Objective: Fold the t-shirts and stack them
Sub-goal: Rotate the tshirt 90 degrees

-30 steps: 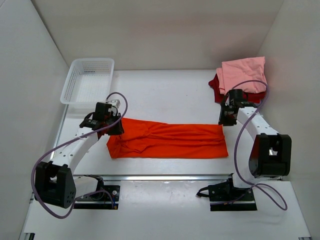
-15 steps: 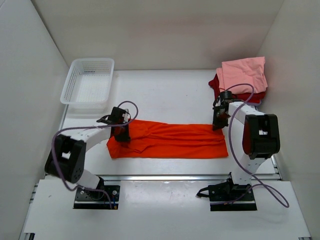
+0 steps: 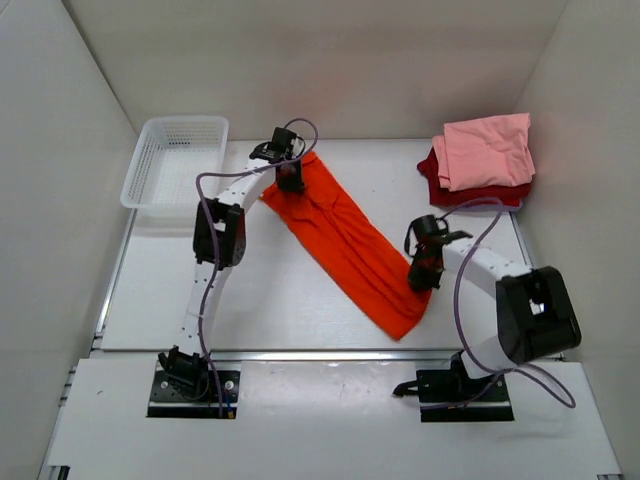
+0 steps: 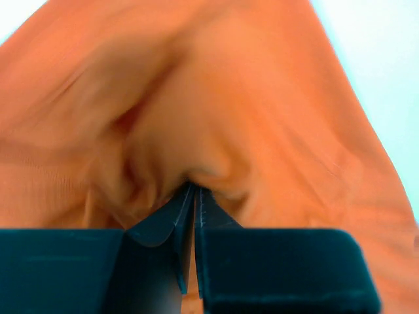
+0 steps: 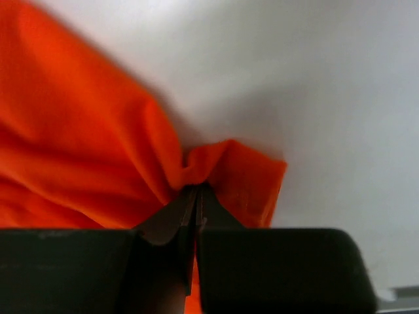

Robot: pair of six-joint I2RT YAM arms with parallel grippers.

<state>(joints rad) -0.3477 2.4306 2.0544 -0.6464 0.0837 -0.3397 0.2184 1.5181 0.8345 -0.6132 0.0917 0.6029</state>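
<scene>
Firstly, left claw point(image 3: 291, 181): reached out to the far middle of the bench point(image 3: 250, 290), jaws drawn narrow with only a slit between the dark fingertips point(image 4: 163, 222), nipped onto a bunched fold of the orange t-shirt point(image 3: 345, 235). Cloth puckered and gathered right at the tips in the left wrist view; blurred farther out.

Next, right claw point(image 3: 421, 277): low over the near right part of the bench, jaws closed tight, pinching a small peak of the same orange t-shirt at its right edge. Creases fanning out from the tips in the right wrist view, bare white surface beside the pinched corner.

Orange t-shirt: folded into a long narrow band, stretched slantwise between the two claws. Far end by the left claw, near end just past the right claw toward the near edge. Flat on the surface along its length, not lifted.

Pink t-shirt point(image 3: 488, 150): folded, at the far right corner, resting on top of the dark red t-shirt point(image 3: 432, 172), well apart from the orange band.

Dark red t-shirt: underneath, showing along the left and near edges of the pink one.

Basket point(image 3: 135, 178): white plastic mesh, far left corner, left of the left arm, apart from all cloth.
</scene>
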